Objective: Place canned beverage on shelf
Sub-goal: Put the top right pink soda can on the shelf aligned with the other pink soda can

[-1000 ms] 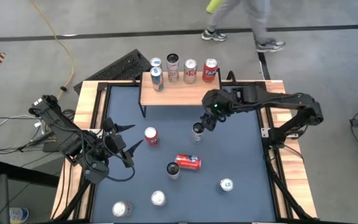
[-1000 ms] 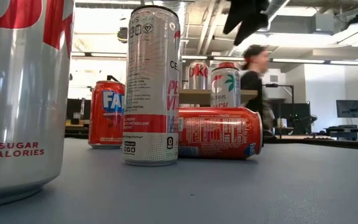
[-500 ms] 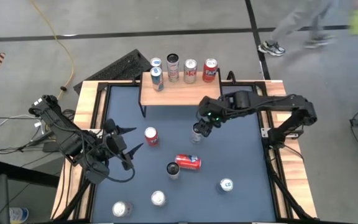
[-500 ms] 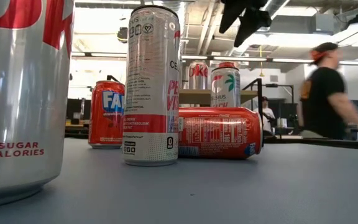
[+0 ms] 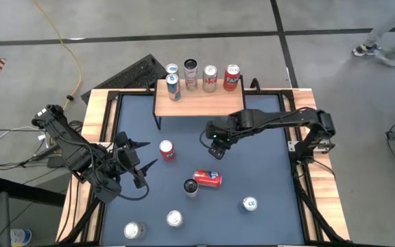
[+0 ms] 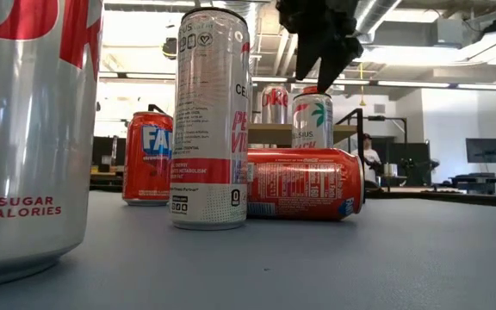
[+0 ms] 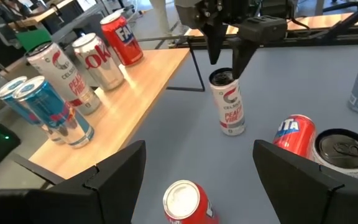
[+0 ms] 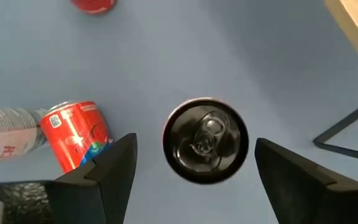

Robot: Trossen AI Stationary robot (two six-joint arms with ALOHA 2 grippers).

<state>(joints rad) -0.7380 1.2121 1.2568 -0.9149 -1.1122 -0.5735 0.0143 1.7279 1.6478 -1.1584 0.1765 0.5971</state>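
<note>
The shelf (image 5: 197, 103) is a low wooden-topped rack on black legs at the table's far side, with several cans (image 5: 210, 77) upright along its far edge. A slim white can (image 7: 229, 102) with a dark top (image 8: 205, 140) stands upright on the blue table just in front of the shelf. My right gripper (image 7: 227, 57) hangs open right above it and points down, with one finger (image 8: 114, 168) on each side of the can's top, apart from it. My left gripper (image 5: 134, 161) waits open above the table's left side, pointing toward the table's middle.
On the table are an upright red can (image 5: 166, 150), a red can lying on its side (image 5: 208, 179) beside a tall slim can (image 5: 191, 187), and three more upright cans near the front (image 5: 250, 204). The front half of the shelf top is bare wood.
My right gripper has come down and toward the table's left and near side, from beside the shelf's front edge to just above the slim white can, its fingers still apart. A person in the room behind has walked off to the right.
</note>
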